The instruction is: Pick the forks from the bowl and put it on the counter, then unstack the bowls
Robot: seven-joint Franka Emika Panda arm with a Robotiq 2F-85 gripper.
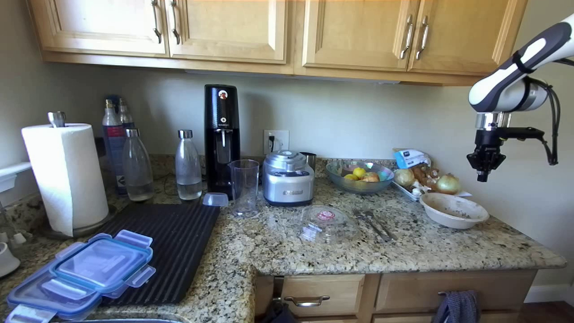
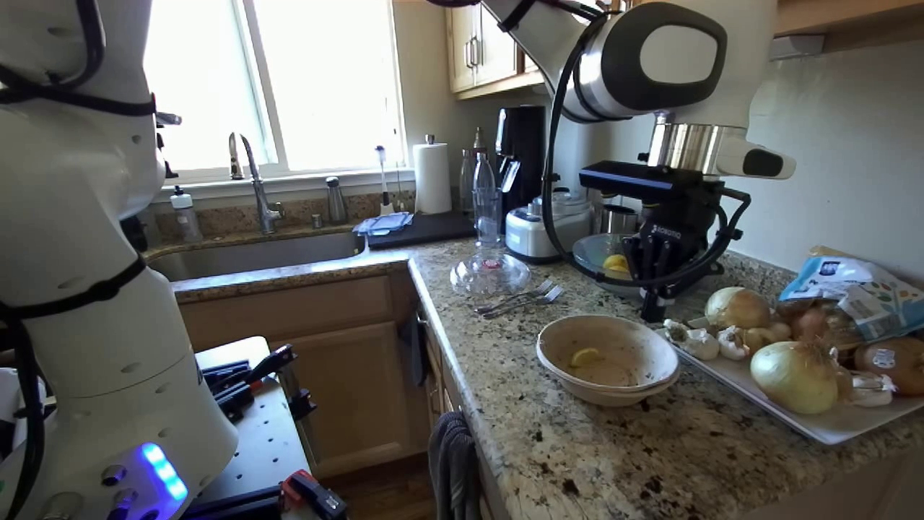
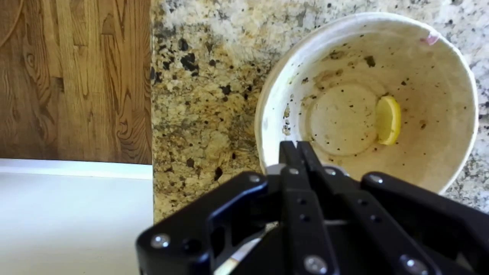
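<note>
On kitchen counter, apparently two forks

1. We've got a white arm, black straps wrapped round it, dark grey cover framing a white oval.
2. We see a shiny silver collar, black cables looping outside.
3. Our base carries a glowing blue light strip.
4. Our black gripper: white ROBOTIQ lettering, slim straight fingers, shiny round screws.
</note>
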